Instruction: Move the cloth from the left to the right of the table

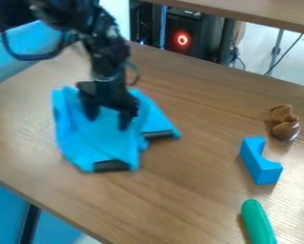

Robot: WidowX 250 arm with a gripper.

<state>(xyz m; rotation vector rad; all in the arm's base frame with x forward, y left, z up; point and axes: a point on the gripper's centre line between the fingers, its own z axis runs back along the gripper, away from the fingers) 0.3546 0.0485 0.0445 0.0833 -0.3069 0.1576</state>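
Camera view: blue cloth (94,143) lies on the left part of the wooden table (186,190), rumpled, under the black two-finger gripper (107,119). The arm comes in from the upper left and the gripper hangs down over the cloth's upper half. Fingers stand spread apart, blue fabric visible between them; from where I stand I cannot tell whether the tips touch it. Edges: the cloth lies inside the tabletop on all sides, with a strip of wood between its lower corner and the table's near edge, which slants down toward the bottom. The far edge runs from above the cloth down to the right. Room: a broad stretch of bare wood separates the cloth from the notched blue block (261,167) on the right; a brown lumpy object (282,121) is just above that block, and a green round-ended rod (258,224) lies below it, running off the bottom of the view. Materials: cloth soft, matte, creased lengthwise, with two lower corners splayed, each crossed by a dark band. Block smooth and flat-faced, a curved hollow cut in one side. Brown object made of rounded lobes, with a pale shiny patch low down. Rod smooth. Tabletop shows streaked wood grain. Beyond the far edge, a red ring light (182,39) glows.
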